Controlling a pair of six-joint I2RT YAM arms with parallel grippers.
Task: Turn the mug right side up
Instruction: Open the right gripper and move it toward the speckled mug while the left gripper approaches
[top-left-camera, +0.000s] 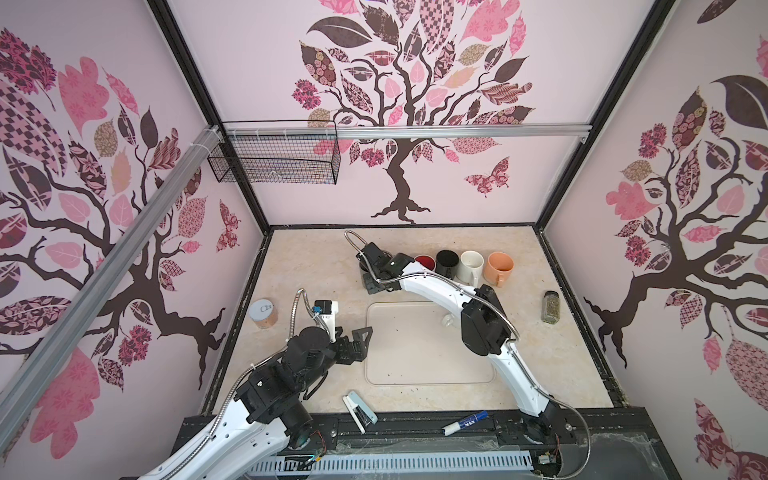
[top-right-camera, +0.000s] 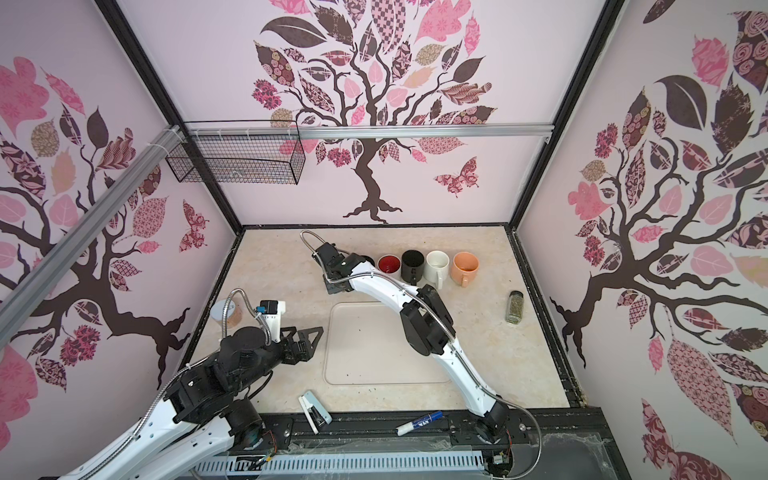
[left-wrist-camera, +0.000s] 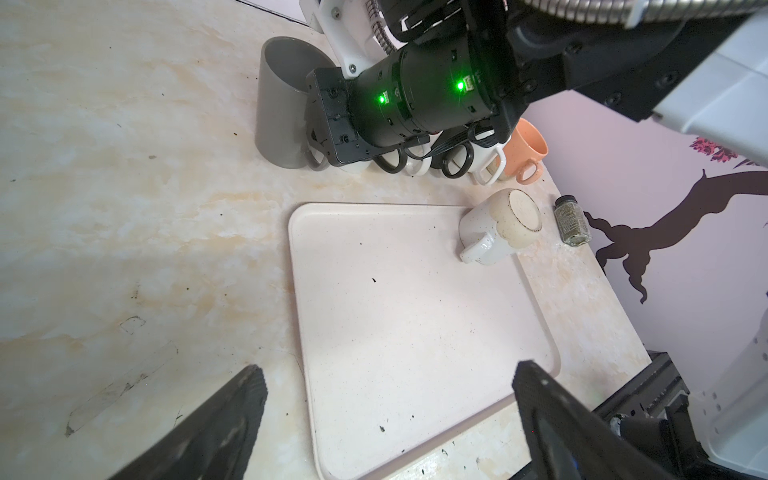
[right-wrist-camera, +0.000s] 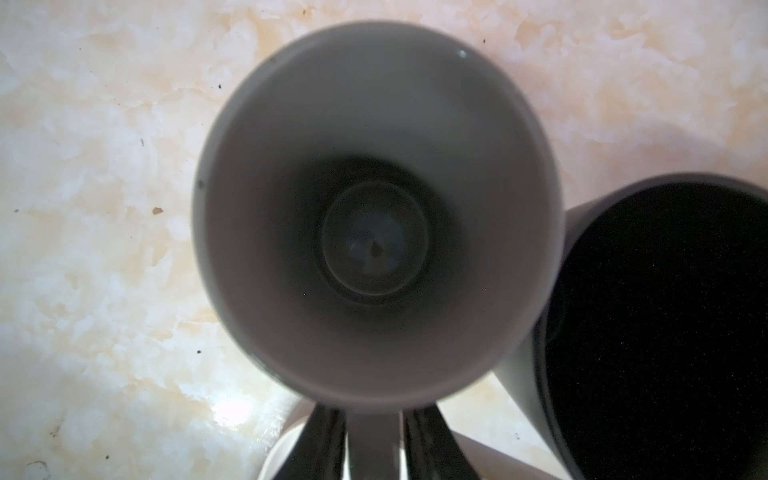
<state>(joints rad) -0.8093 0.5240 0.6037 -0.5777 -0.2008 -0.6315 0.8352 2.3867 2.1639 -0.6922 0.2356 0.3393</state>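
Gray mug (right-wrist-camera: 374, 124) stands upright, mouth up, on table (top-left-camera: 299, 266) at far side, left end of the mug row, just beside a black mug. R gripper (right-wrist-camera: 374, 411) is over it w/ fingers (right-wrist-camera: 328, 436) nearly closed either side of the handle; can't tell if they're pinching it or just off it. L gripper (left-wrist-camera: 388, 376) hangs wide open, holding nothing, by left edge of tray (left-wrist-camera: 415, 332); speckled mug (left-wrist-camera: 494, 232) at tray's far-right corner, base showing.
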